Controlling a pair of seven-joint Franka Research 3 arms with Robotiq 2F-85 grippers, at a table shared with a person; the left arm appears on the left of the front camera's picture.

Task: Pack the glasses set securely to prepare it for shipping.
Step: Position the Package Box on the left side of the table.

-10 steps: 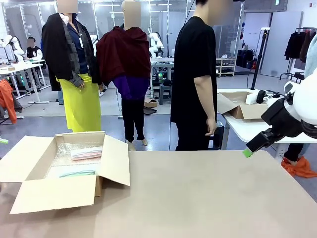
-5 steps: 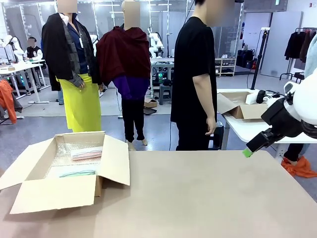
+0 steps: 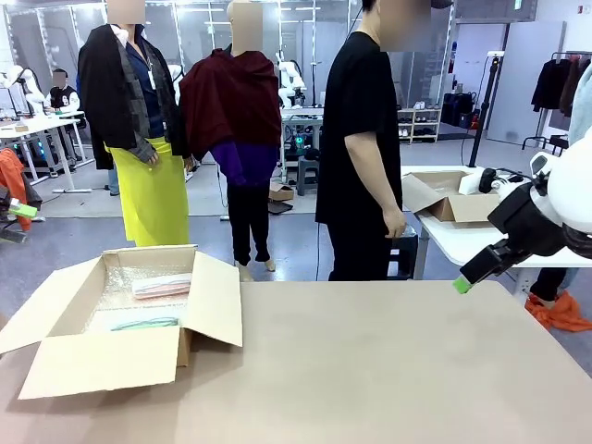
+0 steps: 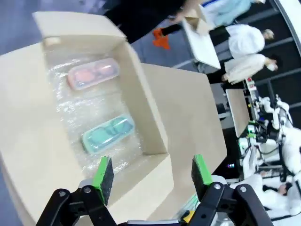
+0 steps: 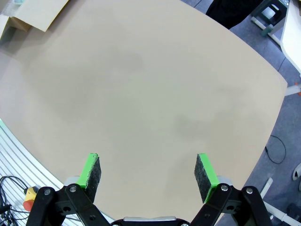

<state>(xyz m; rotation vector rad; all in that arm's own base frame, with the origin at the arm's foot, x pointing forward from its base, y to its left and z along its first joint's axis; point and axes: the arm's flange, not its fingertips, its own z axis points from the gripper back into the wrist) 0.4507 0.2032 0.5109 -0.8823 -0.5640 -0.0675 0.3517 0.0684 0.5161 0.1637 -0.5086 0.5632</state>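
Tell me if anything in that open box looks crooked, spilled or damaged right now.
Nothing stands out. The cardboard box sits open on the table, flaps spread, with the pink case and the green item lying flat and apart on the bubble wrap. Both sets of jaws are open and hold nothing.

Robotics lab, open floor: white workbenches [image 3: 462, 236] on the far right and far left, a far equipment rack [image 3: 421, 120], glass partitions [image 3: 199, 37], clothes rail [image 3: 564, 65].
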